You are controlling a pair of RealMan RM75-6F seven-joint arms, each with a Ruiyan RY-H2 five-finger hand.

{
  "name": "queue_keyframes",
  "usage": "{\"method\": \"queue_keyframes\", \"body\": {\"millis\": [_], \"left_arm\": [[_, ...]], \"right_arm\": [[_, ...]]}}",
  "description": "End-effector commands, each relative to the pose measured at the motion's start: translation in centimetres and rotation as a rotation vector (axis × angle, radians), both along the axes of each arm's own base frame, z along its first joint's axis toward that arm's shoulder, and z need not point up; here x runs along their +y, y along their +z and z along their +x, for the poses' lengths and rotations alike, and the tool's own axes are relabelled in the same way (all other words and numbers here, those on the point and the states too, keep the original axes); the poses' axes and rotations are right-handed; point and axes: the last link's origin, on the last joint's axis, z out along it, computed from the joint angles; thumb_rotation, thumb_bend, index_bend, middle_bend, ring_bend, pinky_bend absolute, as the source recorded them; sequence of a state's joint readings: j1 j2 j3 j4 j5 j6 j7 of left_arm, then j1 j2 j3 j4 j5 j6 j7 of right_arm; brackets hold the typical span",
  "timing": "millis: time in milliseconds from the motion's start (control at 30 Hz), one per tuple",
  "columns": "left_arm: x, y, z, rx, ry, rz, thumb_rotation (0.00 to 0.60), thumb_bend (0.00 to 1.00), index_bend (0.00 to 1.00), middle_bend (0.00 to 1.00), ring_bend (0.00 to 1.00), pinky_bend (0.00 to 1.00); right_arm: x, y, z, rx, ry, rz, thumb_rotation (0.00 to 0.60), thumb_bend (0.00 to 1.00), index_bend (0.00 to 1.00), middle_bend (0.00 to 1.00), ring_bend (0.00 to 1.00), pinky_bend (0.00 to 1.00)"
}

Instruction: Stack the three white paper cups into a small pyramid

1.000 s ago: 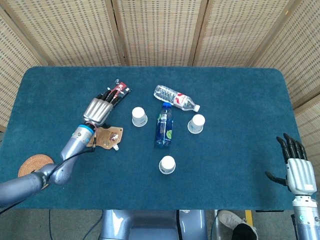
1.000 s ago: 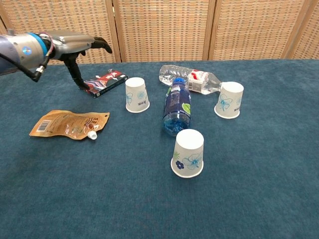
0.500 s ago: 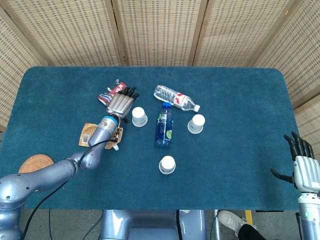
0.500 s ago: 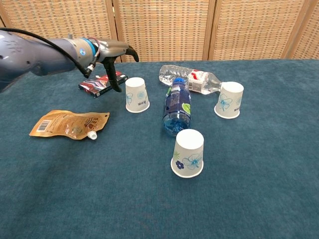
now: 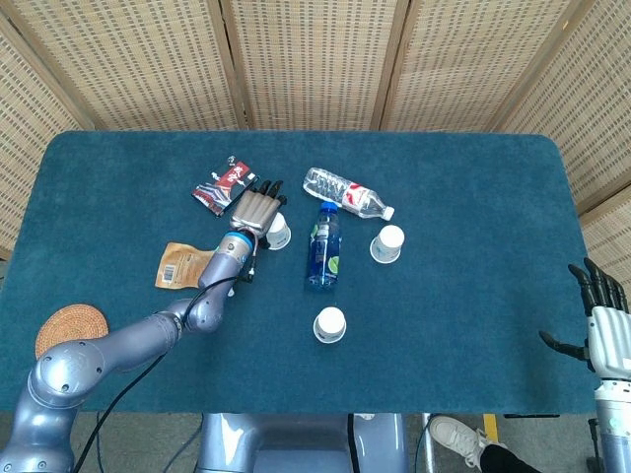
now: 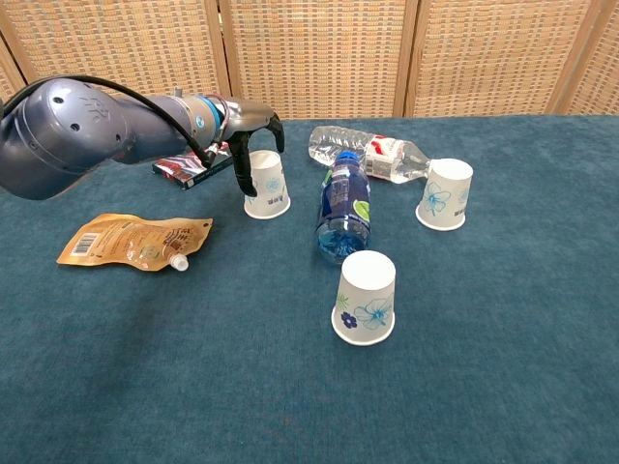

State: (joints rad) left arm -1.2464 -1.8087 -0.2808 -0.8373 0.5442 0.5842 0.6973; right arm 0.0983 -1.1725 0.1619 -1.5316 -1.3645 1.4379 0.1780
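Observation:
Three white paper cups with blue flower prints stand upside down on the blue table. One cup (image 5: 280, 233) (image 6: 267, 184) is at the left, one (image 5: 387, 243) (image 6: 445, 194) at the right, one (image 5: 330, 324) (image 6: 366, 297) nearest the front. My left hand (image 5: 256, 209) (image 6: 248, 130) arches over the left cup with fingers apart, thumb hanging beside the cup's left wall; it holds nothing. My right hand (image 5: 601, 320) hangs open beyond the table's right front corner, fingers spread.
A blue bottle (image 5: 322, 246) (image 6: 343, 206) lies between the cups, a clear bottle (image 5: 347, 193) (image 6: 372, 155) behind it. A red-black packet (image 5: 222, 184) (image 6: 189, 166) and a brown pouch (image 5: 182, 264) (image 6: 135, 242) lie left of the hand. A woven coaster (image 5: 69, 330) sits front left.
My left hand has swung right from the red-black packet to above the left cup. My right hand has shifted slightly at the frame's right edge. The cups have not moved.

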Motion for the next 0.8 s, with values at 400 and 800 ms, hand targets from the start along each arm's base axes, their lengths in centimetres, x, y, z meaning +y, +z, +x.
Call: {"method": "queue_keyframes", "body": {"millis": [400,800], "left_arm": [[-0.3,-0.7,-0.8,0.009,0.018,-0.005,0.600,0.19,0.47,0.00,0.05,0.20],[-2.9,4.4,-0.2,-0.083,-0.076,-0.018,0.600,0.19,0.46,0.00,0.05,0.20]], "right_arm": [[0.1,0.2,-0.1,0.001,-0.002,-0.009,0.600,0.15,0.15,0.00,0.00,0.05],[0.2,0.0,0.3,0.014,0.011,-0.002,0.600,0.15,0.15,0.00,0.00,0.05]]}}
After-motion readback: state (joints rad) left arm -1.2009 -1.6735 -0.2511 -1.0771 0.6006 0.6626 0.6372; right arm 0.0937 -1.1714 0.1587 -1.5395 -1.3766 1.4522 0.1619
